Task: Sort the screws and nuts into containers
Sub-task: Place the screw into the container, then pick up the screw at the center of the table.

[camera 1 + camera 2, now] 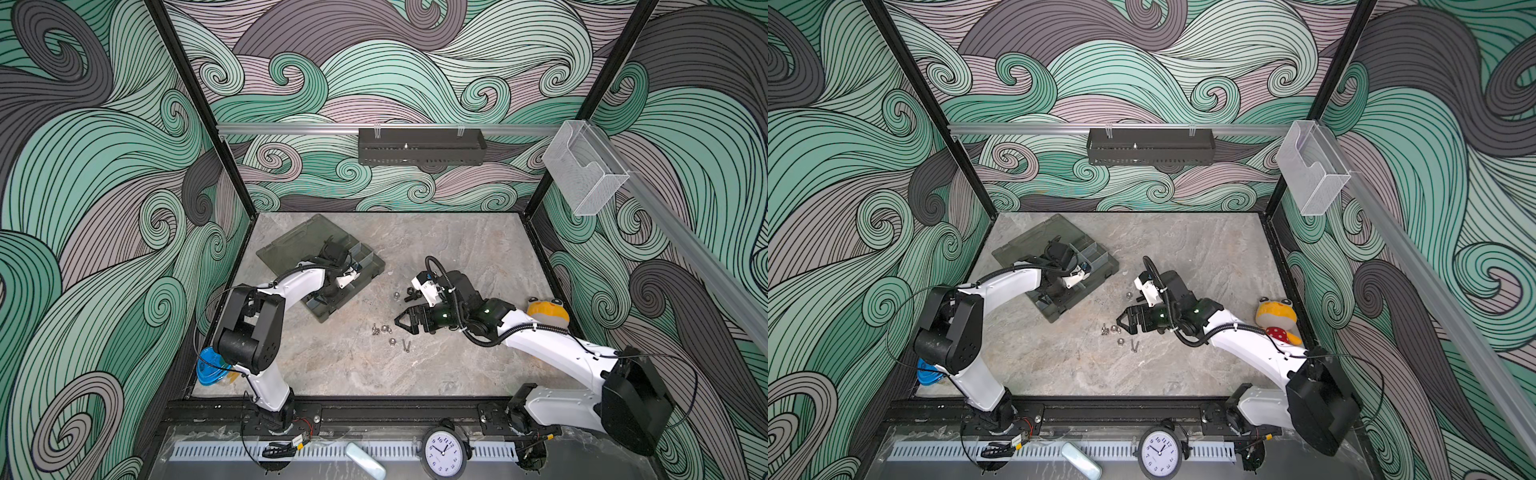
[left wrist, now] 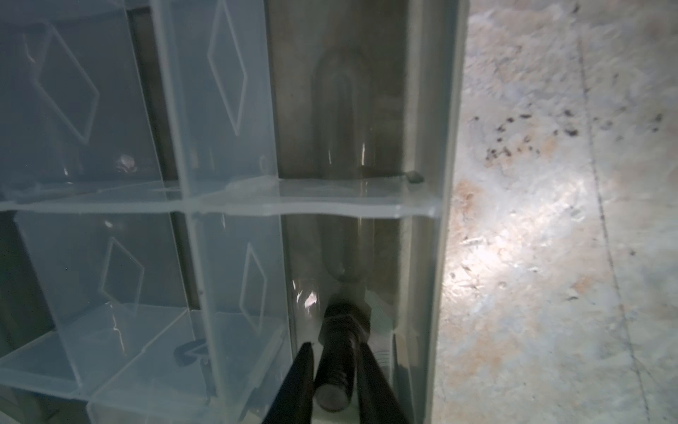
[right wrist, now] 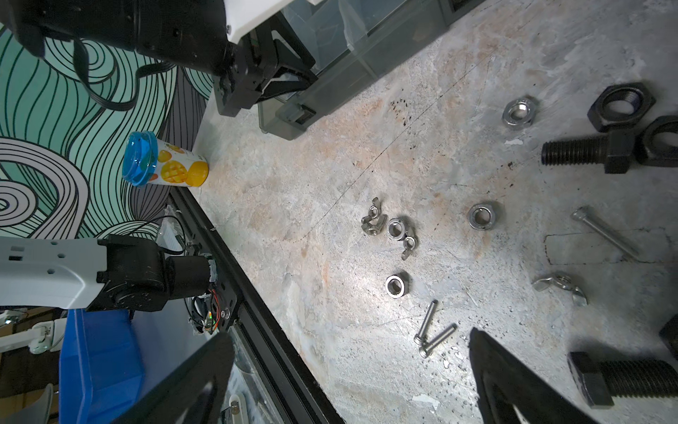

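Left gripper straddles a black bolt inside the organiser box, grip unclear. Right gripper gapes nearby. Bolt looks stiff, heavy: pinch its shaft.

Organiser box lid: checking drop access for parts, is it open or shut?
Open: the lid lies folded back beside the box, its compartments exposed.

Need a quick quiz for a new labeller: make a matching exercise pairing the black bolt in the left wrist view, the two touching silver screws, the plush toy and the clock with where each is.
Things
1. black bolt in the left wrist view
2. two touching silver screws
3. plush toy
4. clock

Places
A. on the front ledge, off the table
B. loose on the table, before the open right gripper
C. inside a compartment of the organiser box
D. at the table's right edge

Pairs: 1-C, 2-B, 3-D, 4-A
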Available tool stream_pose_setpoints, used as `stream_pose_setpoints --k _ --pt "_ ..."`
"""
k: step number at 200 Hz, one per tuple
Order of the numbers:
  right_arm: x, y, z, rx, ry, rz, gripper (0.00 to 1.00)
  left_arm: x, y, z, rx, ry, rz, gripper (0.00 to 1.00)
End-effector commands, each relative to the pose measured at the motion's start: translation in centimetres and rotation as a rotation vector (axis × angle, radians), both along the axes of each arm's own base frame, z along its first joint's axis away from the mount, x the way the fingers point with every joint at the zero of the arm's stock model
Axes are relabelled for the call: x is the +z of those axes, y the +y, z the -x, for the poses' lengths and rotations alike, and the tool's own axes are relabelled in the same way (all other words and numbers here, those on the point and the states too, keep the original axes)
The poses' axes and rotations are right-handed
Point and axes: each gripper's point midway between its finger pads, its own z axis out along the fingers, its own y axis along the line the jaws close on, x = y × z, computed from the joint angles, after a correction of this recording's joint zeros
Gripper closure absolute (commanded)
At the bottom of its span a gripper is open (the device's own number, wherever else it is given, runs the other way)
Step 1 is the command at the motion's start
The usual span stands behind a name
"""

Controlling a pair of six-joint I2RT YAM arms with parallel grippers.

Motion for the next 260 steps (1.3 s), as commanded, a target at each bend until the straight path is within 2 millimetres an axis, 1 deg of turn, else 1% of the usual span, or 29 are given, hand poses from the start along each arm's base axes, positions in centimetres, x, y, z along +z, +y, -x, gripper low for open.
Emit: stream_pose_setpoints --k 1,24,35,44,54,67,77,91,119,144,153,179,200,219,235,260 --pt "0.0 -0.4 0.3 -0.009 -0.009 0.005 0.0 3.7 -1.3 -1.1 -0.013 -0.139 0.062 0.74" --pt "-0.2 -0.8 0.4 -0.021 -0.008 0.007 0.0 6.5 -1.8 -1.9 -0.019 -0.237 0.075 0.72" --pt "-0.3 -1.1 0.5 -0.028 -0.009 0.007 0.0 7.9 -2.6 -1.9 -0.044 -0.263 0.105 0.71" --pt "-0.5 -1.3 0.5 -0.036 -0.006 0.008 0.0 8.9 -4.2 -1.6 -0.1 -0.259 0.173 0.71" --pt "-0.7 -1.6 0.4 -0.042 -0.004 0.008 0.0 9.9 -6.4 -1.2 -0.143 -0.259 0.276 0.7" --pt "-0.8 -1.9 0.4 -0.052 0.002 0.006 0.0 10.5 -9.5 -0.6 -0.208 -0.254 0.396 0.69" --pt "-0.9 -2.2 0.3 -0.061 0.006 0.002 0.01 10.3 -11.9 0.0 -0.271 -0.238 0.454 0.67" --pt "-0.8 -2.8 0.2 -0.079 0.012 -0.011 0.0 9.0 -14.3 0.5 -0.333 -0.202 0.469 0.66" --pt "-0.7 -4.9 0.2 -0.136 0.013 -0.018 0.01 6.0 -17.7 0.6 -0.404 -0.108 0.43 0.66" --pt "-1.2 -7.3 0.1 -0.199 0.027 -0.013 0.0 4.4 -21.1 0.8 -0.508 -0.082 0.415 0.66" --pt "-1.4 -8.0 0.2 -0.218 0.033 -0.016 0.0 4.0 -22.0 0.7 -0.534 -0.078 0.41 0.66" --pt "-1.5 -9.3 0.5 -0.242 0.034 -0.018 0.0 2.5 -23.5 0.5 -0.557 -0.027 0.403 0.66" --pt "-1.6 -9.7 0.5 -0.248 0.036 -0.02 0.0 1.3 -24.2 0.8 -0.606 -0.009 0.391 0.65" --pt "-1.8 -9.6 0.4 -0.243 0.044 -0.021 0.0 0.4 -24.6 0.6 -0.607 0.016 0.372 0.65" --pt "-1.9 -9.5 0.3 -0.24 0.051 -0.024 0.0 -0.4 -24.4 0.3 -0.586 0.026 0.342 0.65" --pt "-2.0 -9.5 0.3 -0.237 0.05 -0.026 0.0 -1.2 -24.4 0.0 -0.585 0.031 0.329 0.65"
